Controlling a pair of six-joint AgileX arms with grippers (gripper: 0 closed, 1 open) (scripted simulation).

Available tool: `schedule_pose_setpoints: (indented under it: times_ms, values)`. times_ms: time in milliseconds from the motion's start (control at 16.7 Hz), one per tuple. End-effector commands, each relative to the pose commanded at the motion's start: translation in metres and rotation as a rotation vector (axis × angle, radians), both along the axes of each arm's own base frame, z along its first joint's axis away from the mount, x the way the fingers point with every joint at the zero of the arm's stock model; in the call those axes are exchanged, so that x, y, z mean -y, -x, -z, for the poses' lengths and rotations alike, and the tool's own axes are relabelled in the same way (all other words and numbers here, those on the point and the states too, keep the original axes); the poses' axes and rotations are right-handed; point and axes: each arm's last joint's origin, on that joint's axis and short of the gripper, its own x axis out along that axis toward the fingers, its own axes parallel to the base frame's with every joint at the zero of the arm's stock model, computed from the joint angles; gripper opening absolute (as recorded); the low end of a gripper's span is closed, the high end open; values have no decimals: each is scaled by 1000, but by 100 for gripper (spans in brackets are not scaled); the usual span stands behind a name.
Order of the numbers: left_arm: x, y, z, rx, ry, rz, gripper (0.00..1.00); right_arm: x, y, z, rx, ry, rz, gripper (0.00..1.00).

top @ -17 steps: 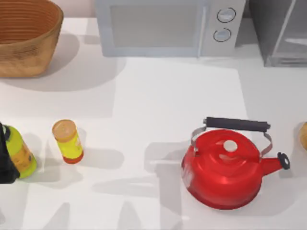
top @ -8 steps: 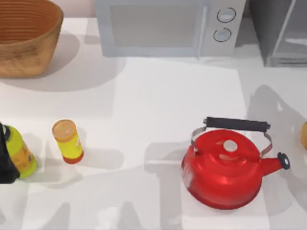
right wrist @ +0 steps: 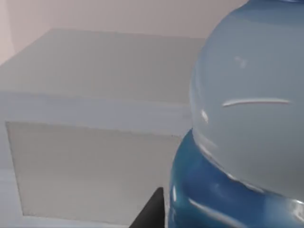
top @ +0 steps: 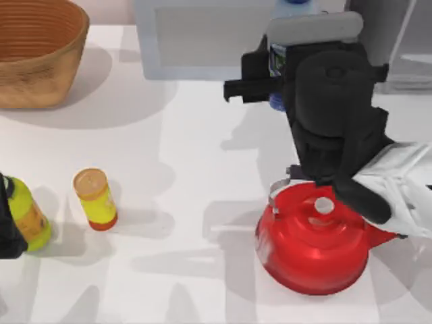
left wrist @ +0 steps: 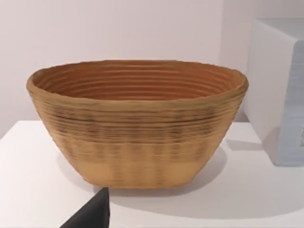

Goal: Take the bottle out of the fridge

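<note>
The right gripper pinched the bottle above the surface before the microwave, left of the fridge; a slipping grip risked dropping it near the red kettle.

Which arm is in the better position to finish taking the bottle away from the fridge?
Right. The right gripper is beside the fridge with the bottle close before its wrist camera. The left arm is parked near the basket.

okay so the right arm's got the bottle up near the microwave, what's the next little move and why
Probably carry the bottle toward the open table and lower it there. The right gripper holds it raised in front of the microwave, with the red kettle directly beneath the arm.
</note>
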Motion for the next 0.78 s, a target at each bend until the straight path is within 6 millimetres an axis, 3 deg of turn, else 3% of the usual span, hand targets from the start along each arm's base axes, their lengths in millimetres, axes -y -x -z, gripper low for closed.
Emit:
schedule_pose_setpoints:
  times_ms: [180, 360, 540, 780]
  values:
    - [0, 0, 0, 0, 0, 0, 100, -62, -20, 45, 4, 21, 21, 0]
    - [0, 0, 0, 0, 0, 0, 100, -107, -31, 81, 40, 9, 48, 0]
    - [0, 0, 0, 0, 0, 0, 100, -132, -38, 101, 81, -21, 73, 0]
    - [0, 0, 0, 0, 0, 0, 100, -138, -40, 106, 95, -33, 82, 0]
